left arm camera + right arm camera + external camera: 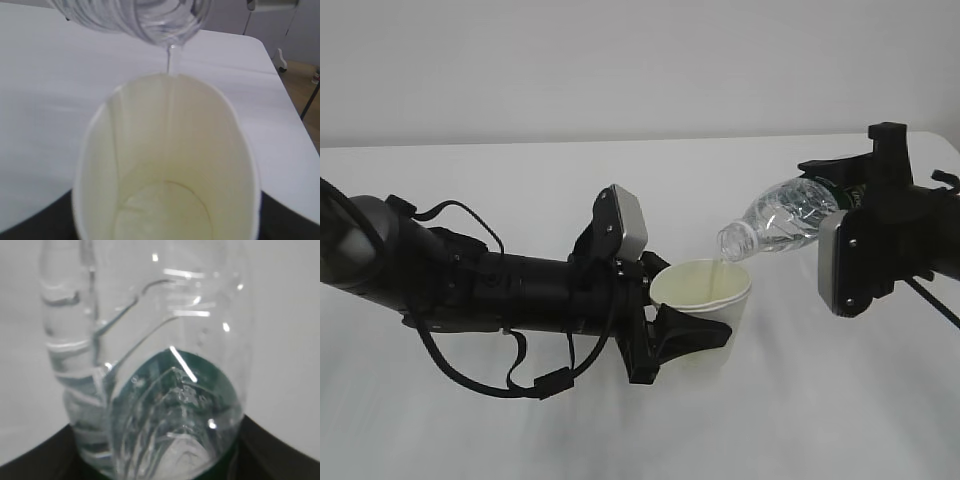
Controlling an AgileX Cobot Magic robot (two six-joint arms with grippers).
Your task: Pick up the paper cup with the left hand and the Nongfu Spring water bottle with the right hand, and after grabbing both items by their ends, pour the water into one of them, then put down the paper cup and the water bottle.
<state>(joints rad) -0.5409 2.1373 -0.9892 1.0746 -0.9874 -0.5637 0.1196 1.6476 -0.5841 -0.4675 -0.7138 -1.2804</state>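
My left gripper [682, 325] is shut on the paper cup [705, 300], holding it upright just above the white table [520, 170]. The cup's cream inside [165, 165] fills the left wrist view, with a little water at its bottom. My right gripper [840, 195] is shut on the base end of the Nongfu Spring water bottle [780, 220], which lies tilted with its open mouth down-left over the cup's rim. A thin stream of water [171, 60] falls from the bottle mouth [150, 20] into the cup. In the right wrist view the clear ribbed bottle [150, 365] fills the frame.
Bare white table surface surrounds both arms. The left wrist view shows the table's far right edge [280, 85] with floor and furniture legs beyond it.
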